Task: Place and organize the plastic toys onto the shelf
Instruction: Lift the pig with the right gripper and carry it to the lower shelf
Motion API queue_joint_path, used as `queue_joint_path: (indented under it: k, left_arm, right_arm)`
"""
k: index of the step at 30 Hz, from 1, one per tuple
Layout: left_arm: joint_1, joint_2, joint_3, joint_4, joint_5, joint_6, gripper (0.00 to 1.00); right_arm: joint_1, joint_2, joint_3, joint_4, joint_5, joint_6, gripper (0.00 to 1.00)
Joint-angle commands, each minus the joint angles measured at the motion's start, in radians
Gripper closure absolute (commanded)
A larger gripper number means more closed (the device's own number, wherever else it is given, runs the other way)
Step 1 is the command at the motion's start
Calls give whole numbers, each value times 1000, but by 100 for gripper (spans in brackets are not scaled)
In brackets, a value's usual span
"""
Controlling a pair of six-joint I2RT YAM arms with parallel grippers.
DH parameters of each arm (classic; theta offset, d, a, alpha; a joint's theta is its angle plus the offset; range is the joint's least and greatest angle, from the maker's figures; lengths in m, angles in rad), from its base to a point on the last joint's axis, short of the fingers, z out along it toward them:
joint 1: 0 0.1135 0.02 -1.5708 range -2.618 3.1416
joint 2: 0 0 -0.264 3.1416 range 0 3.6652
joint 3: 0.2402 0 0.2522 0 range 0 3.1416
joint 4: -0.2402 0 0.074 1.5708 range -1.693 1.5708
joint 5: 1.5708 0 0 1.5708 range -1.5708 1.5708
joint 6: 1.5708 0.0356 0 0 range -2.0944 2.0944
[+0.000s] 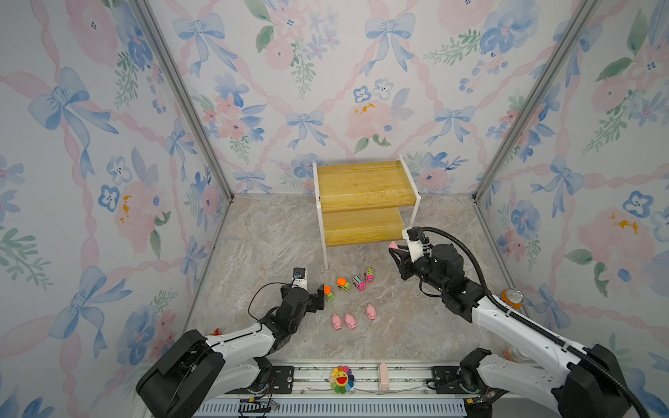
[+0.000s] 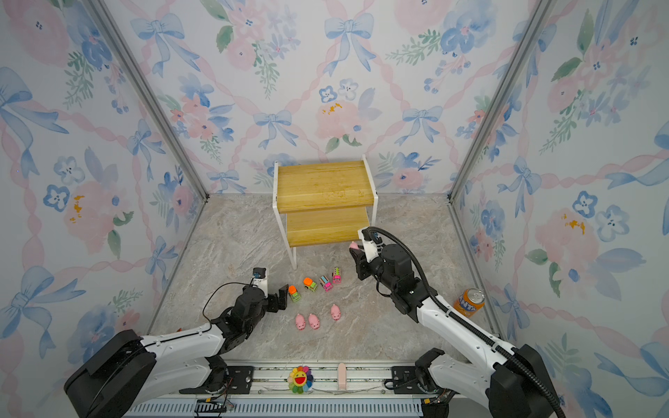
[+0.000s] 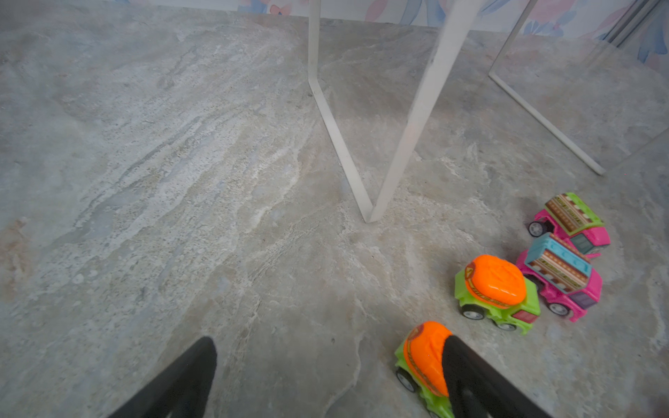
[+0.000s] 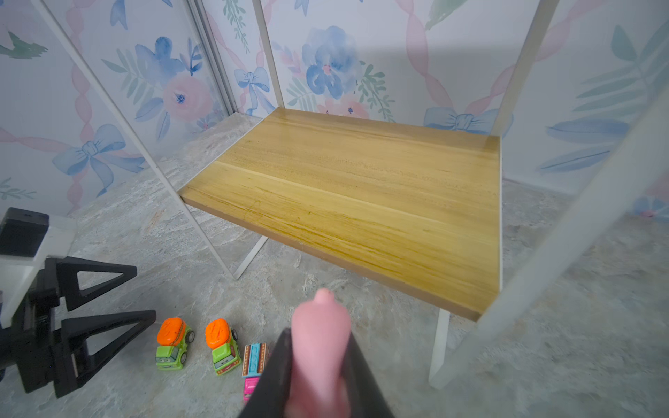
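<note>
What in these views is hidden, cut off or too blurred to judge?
Held pig: right wrist view, blurred at the lens, clamped in the right gripper; face unreadable.
Green truck by the left gripper: left wrist view, partly behind one finger and cut by the frame edge; contact unclear.
Orange object: in a top view, behind the left arm; unidentifiable.

Back centre of table [image 1: 260,235]: shelf [image 1: 364,186]. Before the shelf's front left leg, four trucks [image 1: 343,284] in a row. Farther before the shelf, three pigs [image 1: 350,321] in a row. Fourth pig [image 1: 393,246] at the shelf's front right corner, beside lower board, off table, in right gripper [image 1: 394,251]. Left gripper [image 1: 318,298] front-left of shelf, just beside leftmost truck. Can [image 1: 512,298] well front-right of shelf.
</note>
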Motion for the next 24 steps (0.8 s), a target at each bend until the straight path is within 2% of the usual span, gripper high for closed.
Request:
queue_joint_path:
  k: [1, 6, 12, 24]
  left_arm:
    - [9, 18, 21, 19, 13, 21, 2]
    - [13, 32, 24, 26, 17, 31, 2]
    - [15, 12, 14, 26, 14, 28, 2]
    - [23, -9, 11, 26, 25, 29, 2]
  right_arm:
    - [-19, 35, 37, 52, -4, -13, 77]
    - [-74, 107, 53, 157, -69, 37, 77]
    - [-75, 165, 82, 204, -34, 45, 77]
    - [34, 205, 65, 292, 208, 11, 78]
